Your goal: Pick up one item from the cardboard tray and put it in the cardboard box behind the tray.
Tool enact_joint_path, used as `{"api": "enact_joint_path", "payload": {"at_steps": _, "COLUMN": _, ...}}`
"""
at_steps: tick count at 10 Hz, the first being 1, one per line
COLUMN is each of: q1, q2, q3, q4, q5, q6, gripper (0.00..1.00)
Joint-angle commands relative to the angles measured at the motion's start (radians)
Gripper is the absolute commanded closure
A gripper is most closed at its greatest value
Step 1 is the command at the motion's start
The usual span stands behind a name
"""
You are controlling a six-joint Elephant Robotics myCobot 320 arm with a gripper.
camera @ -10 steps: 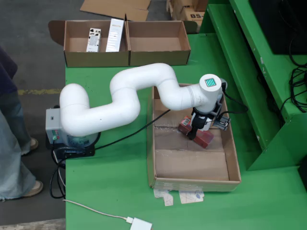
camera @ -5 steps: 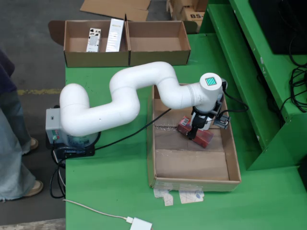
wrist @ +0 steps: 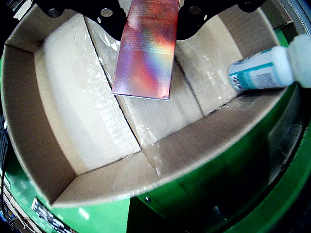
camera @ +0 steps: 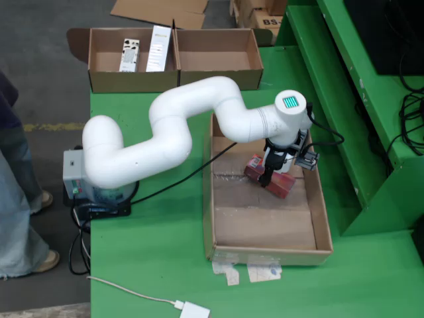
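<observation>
A shiny red box [camera: 278, 185] hangs tilted over the far half of the long cardboard tray [camera: 268, 254]. My gripper [camera: 268, 176] is shut on it. In the wrist view the red box [wrist: 147, 51] juts out from my gripper [wrist: 148, 10], clear of the tray floor [wrist: 73, 111]. A white bottle with a teal label [wrist: 262, 69] stands in the tray at the right of that view; the arm hides it in the fixed view. The two-compartment cardboard box [camera: 176, 78] stands behind the tray at the table's far edge.
Two white packages [camera: 129, 55] [camera: 158, 48] stand in the box's left compartment. A green shelf frame [camera: 344, 99] rises to the right of the tray. A person [camera: 16, 179] stands at the left. A white cable and adapter [camera: 192, 309] lie near the front edge.
The arm has shifted slightly toward the far end of the tray and lifted, carrying the red box with it. The box stays in the gripper.
</observation>
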Motion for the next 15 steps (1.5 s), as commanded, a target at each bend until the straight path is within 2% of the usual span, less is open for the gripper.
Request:
{"api": "enact_joint_path", "payload": {"at_steps": 1, "q1": 0.012, "q2": 0.109, "q3": 0.031, "q4": -0.031, "q5": -0.002, "q6": 0.009, "gripper": 1.00}}
{"api": "enact_joint_path", "payload": {"at_steps": 15, "q1": 0.046, "q2": 0.249, "q3": 0.031, "q4": 0.080, "q5": -0.032, "q6": 0.012, "gripper": 1.00}}
